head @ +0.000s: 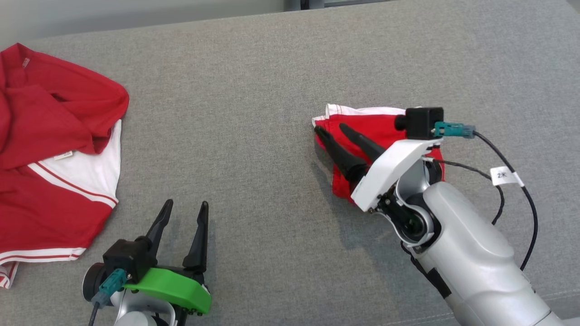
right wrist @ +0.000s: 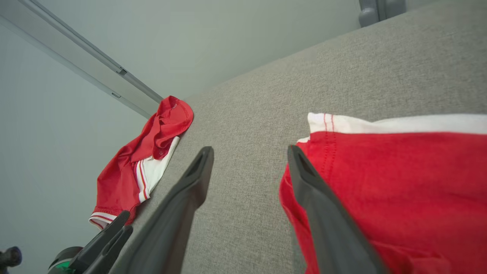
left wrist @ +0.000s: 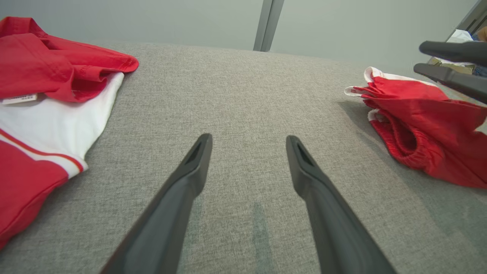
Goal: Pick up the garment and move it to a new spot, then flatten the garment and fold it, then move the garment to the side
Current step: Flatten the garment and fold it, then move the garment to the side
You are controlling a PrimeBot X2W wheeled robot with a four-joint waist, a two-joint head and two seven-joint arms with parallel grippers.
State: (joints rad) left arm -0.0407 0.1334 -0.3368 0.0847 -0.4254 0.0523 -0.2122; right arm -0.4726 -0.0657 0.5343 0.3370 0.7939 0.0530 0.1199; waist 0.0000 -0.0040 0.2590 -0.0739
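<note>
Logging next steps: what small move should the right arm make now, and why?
Probably lift the right gripper straight off the folded red, white-trimmed garment: its jaws are open, nothing is held, and its fingers are over the cloth's edge.

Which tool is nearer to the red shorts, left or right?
Right. The right tool is open at the left edge of the shorts; the left tool is far to their left.

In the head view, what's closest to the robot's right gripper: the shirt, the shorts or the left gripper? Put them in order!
From the right gripper:
1. Shorts: at its fingertips, on the right side.
2. Left gripper: lower left, near the bottom edge.
3. Shirt: at the far left edge.
</note>
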